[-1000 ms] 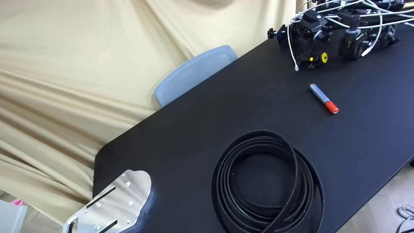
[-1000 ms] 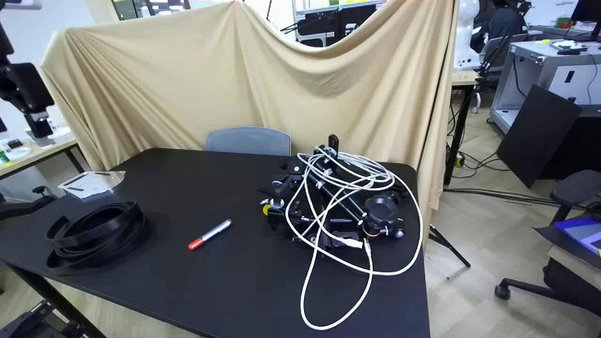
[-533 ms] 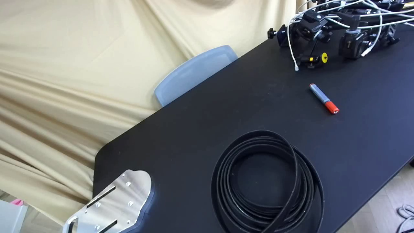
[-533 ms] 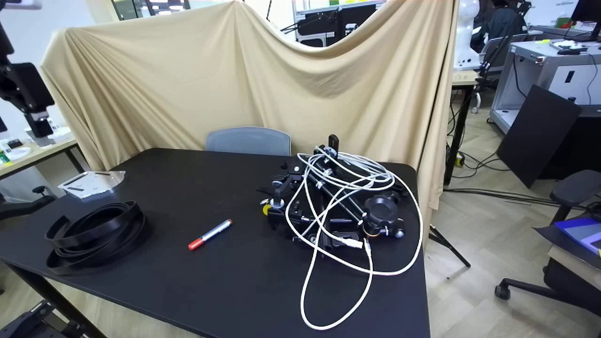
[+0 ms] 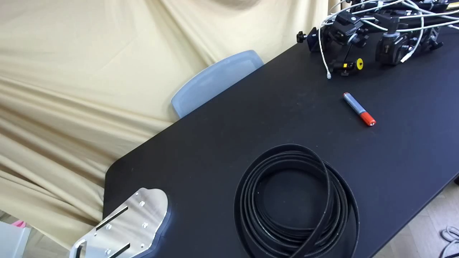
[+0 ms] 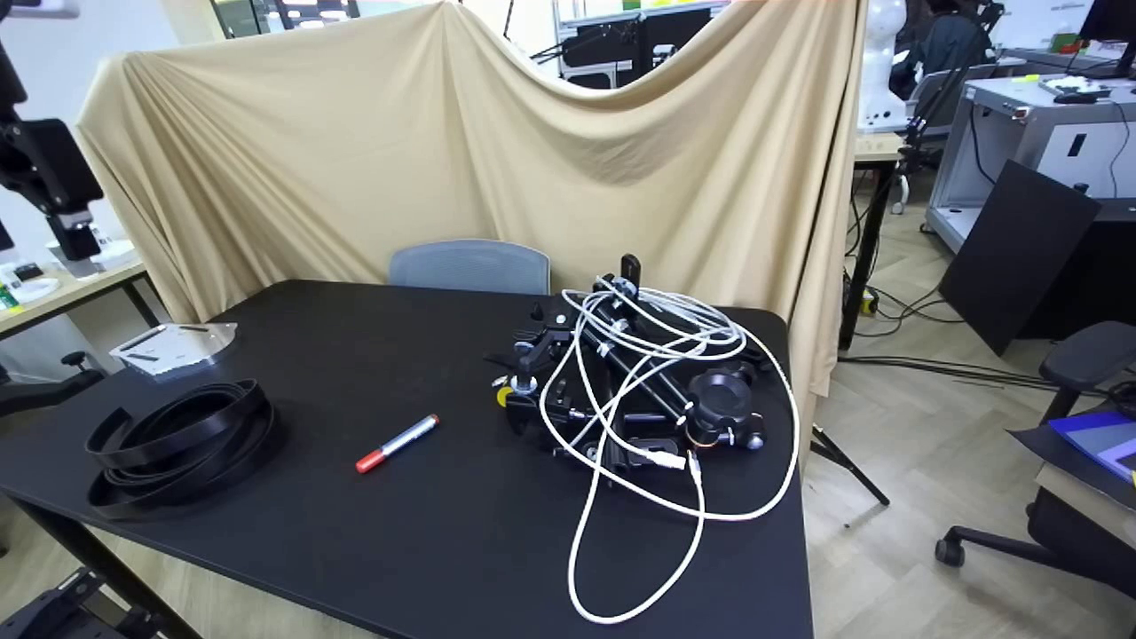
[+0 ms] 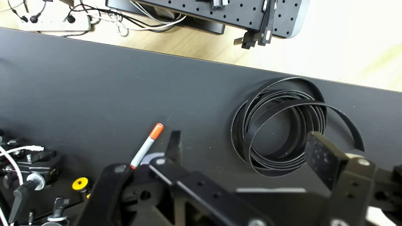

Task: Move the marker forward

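Note:
The marker lies flat on the black table in all views. It has a blue-grey barrel and a red cap. It shows in both exterior views, as the marker (image 5: 355, 105) and the marker (image 6: 404, 441). In the wrist view the marker (image 7: 144, 150) lies left of the left finger, its lower end close to the gripper's linkage in the picture. My gripper (image 7: 248, 146) is wide open with nothing between its fingers. It hangs well above the table; in an exterior view one of its fingers (image 6: 80, 241) shows at the left edge, the rest cut off.
A black cable coil (image 7: 241, 138) lies on the table (image 5: 222, 150), seen between and beyond the fingers. A metal plate (image 5: 125, 222) lies at one table end. Black camera mounts (image 6: 721, 398) with white cables (image 6: 581, 532) lie at the other. A chair (image 6: 470, 266) stands behind.

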Robot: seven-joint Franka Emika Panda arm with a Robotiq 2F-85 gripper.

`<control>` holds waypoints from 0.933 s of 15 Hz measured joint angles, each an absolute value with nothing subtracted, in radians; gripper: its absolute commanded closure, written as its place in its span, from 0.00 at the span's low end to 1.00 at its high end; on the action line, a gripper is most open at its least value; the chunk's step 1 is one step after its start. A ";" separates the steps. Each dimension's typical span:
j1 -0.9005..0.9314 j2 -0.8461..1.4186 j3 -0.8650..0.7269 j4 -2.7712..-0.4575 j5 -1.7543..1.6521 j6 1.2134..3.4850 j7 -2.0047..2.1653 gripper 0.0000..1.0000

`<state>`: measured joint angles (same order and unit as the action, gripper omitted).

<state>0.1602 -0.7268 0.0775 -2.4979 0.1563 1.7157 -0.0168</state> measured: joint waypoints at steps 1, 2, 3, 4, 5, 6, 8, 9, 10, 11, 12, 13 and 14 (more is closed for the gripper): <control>0.158 -0.724 0.078 -2.499 0.156 1.718 -0.017 0.00; 0.150 -0.717 0.079 -2.502 0.156 1.732 -0.015 0.00; 0.138 -0.703 0.079 -2.506 0.155 1.756 -0.015 0.00; 0.126 -0.682 0.077 -2.511 0.156 1.789 -0.016 0.00; 0.116 -0.657 0.073 -2.516 0.158 1.827 -0.016 0.00; 0.106 -0.626 0.068 -2.520 0.158 1.868 -0.016 0.00; 0.086 -0.564 0.061 -2.529 0.158 1.958 -0.015 0.00; 0.076 -0.535 0.060 -2.533 0.158 2.005 -0.009 0.00; 0.065 -0.507 0.060 -2.538 0.158 2.056 0.003 0.00; 0.054 -0.480 0.061 -2.543 0.157 2.110 0.020 0.00; 0.044 -0.456 0.062 -2.549 0.155 2.164 0.045 0.00; 0.033 -0.434 0.064 -2.558 0.152 2.219 0.073 0.00; 0.021 -0.411 0.068 -2.570 0.145 2.283 0.109 0.00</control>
<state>0.0211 -0.4107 0.0683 -2.5696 0.1449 2.2832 0.1086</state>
